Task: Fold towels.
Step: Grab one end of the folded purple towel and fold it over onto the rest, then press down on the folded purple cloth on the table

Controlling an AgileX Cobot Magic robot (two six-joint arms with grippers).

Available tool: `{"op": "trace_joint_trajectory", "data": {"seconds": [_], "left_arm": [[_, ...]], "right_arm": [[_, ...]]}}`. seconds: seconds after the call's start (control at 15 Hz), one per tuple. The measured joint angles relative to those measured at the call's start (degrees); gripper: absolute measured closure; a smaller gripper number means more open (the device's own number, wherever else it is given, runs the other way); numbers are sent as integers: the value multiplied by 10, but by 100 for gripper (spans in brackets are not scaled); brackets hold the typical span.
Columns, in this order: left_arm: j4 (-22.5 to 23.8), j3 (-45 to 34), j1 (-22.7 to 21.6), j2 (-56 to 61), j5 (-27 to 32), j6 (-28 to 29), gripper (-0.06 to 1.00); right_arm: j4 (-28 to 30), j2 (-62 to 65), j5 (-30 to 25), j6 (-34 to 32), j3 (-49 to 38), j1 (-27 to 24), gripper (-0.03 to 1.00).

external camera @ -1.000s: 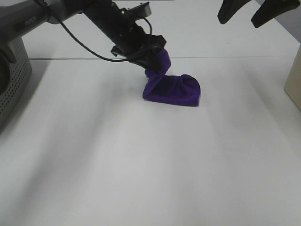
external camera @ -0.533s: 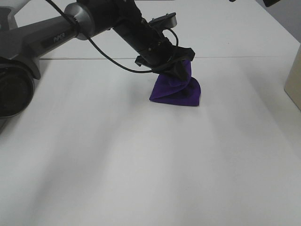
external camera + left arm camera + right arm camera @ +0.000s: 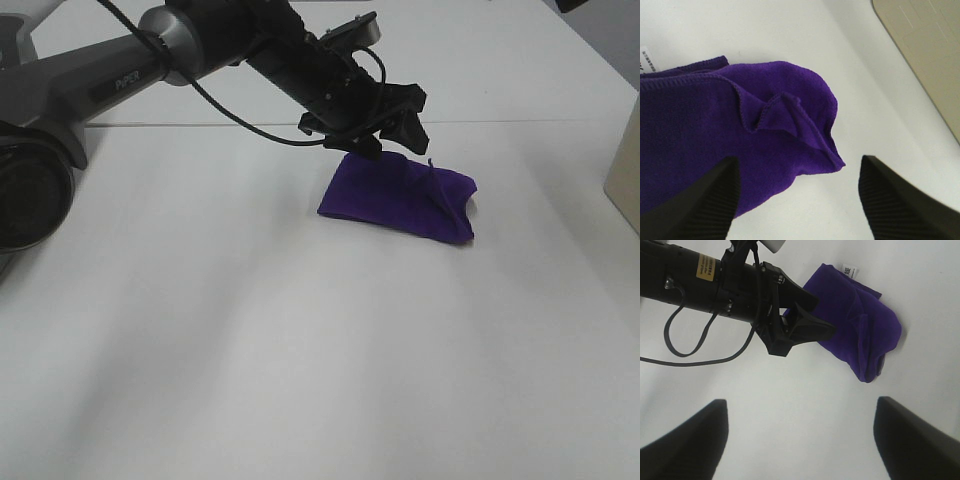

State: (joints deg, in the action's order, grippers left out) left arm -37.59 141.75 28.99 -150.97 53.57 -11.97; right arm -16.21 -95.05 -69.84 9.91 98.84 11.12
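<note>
The deep purple towel (image 3: 400, 198) lies folded over on the white table (image 3: 300, 350), with a rumpled fold at its right end. It also shows in the left wrist view (image 3: 705, 135) and the right wrist view (image 3: 860, 325). Its white tag (image 3: 849, 270) sticks out at one edge. My left gripper (image 3: 390, 138) is open and empty, just above the towel's far edge; its fingers (image 3: 695, 205) are in the air, left of the rumpled corner. My right gripper (image 3: 800, 440) is open and empty, high above the table, looking down on the towel and the left arm (image 3: 715, 285).
A beige box (image 3: 626, 170) stands at the table's right edge and shows in the left wrist view (image 3: 925, 50). The left arm's base (image 3: 30, 190) fills the far left. A seam (image 3: 150, 125) crosses the table's back.
My left gripper carried the towel's lifted edge to the right and let go. The towel, bunched before, now lies flatter and wider. The gripper has opened.
</note>
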Motion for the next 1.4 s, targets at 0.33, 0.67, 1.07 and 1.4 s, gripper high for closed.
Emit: {"op": "trace_joint_trajectory", "data": {"seconds": [0.33,0.67,1.07,1.4], "left_arm": [[-30,0,19,-30,-13,-7,32],[-83,0,35,-58,-72,-9,32],[-301,0,49,-110,-178,-151,32],[-294,101,32,-108,-109,-252,32]], "right_arm": [[0,0,0,1,0,0,20],[0,0,0,12,0,0,20],[0,0,0,13,0,0,20],[5,0,0,30,0,0,20]]}}
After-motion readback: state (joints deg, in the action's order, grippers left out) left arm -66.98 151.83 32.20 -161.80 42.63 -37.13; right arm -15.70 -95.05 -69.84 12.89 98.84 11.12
